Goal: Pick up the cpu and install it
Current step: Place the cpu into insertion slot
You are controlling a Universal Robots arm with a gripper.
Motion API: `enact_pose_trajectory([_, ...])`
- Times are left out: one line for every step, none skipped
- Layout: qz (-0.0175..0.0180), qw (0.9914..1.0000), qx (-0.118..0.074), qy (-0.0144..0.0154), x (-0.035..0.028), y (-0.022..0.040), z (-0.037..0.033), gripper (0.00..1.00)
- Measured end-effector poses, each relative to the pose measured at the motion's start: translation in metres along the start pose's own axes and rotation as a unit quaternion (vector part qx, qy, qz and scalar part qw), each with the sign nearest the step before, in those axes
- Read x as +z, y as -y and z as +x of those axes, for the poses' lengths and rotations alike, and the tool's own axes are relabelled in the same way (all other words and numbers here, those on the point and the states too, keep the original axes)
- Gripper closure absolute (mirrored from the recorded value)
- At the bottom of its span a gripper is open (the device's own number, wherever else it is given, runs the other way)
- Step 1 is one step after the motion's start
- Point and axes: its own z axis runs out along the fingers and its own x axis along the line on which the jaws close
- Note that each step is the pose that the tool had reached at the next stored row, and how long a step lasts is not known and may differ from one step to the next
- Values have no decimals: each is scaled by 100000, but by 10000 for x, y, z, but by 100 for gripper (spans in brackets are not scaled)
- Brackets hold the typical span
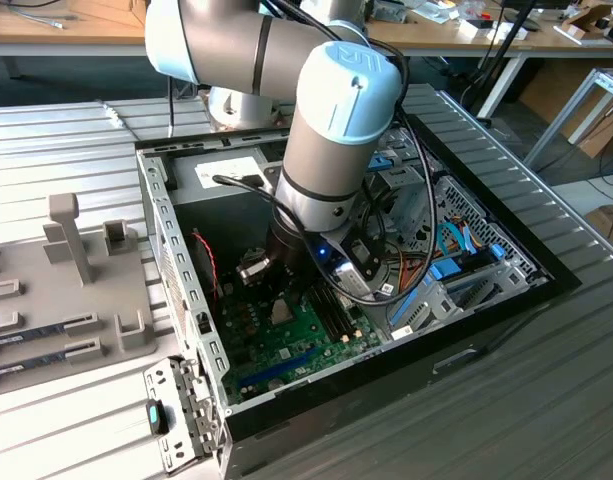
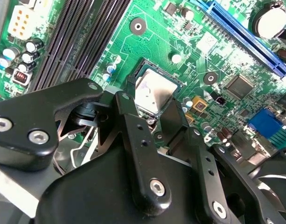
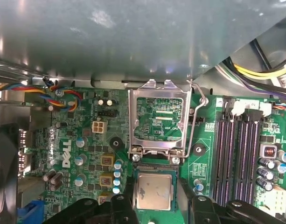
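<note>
Nearest us are the black links of the claw [image 2: 149,105]. Its fingers [image 2: 173,116] stand narrowly apart, closed against two opposite edges of the cpu [image 2: 154,88]. In the first wrist view we see the cpu [image 3: 154,191], silvery with a thin green rim, lying flat over the socket, just beside the swung-open metal frame [image 3: 156,88] and its wire lever [image 3: 195,121]. Whether it is fully seated we cannot tell. Rows of memory slots [image 3: 236,154] run near the socket on the green board [image 3: 87,154]. In the exterior view the arm [image 1: 336,130] reaches down into the open computer case [image 1: 171,240].
</note>
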Motion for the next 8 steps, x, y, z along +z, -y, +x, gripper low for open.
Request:
enact_pose_trajectory([-11, 99999, 491, -15, 6, 1, 0, 51])
enact_pose_trajectory([-4, 99999, 519, -21, 9, 12, 8, 51])
enact_pose_trajectory([-12, 99999, 533, -15, 18, 34, 16, 51])
enact_pose_trajectory([-4, 99999, 530, -23, 41, 33, 24, 51])
enact_pose_trajectory([-5, 99999, 529, -20, 45, 33, 25, 51])
enact_pose_trajectory([-6, 99999, 528, -20, 46, 33, 25, 51])
enact_pose_trajectory([4, 99999, 529, -27, 45, 33, 25, 53])
enact_pose_trajectory([1, 99999, 531, -24, 46, 33, 25, 59])
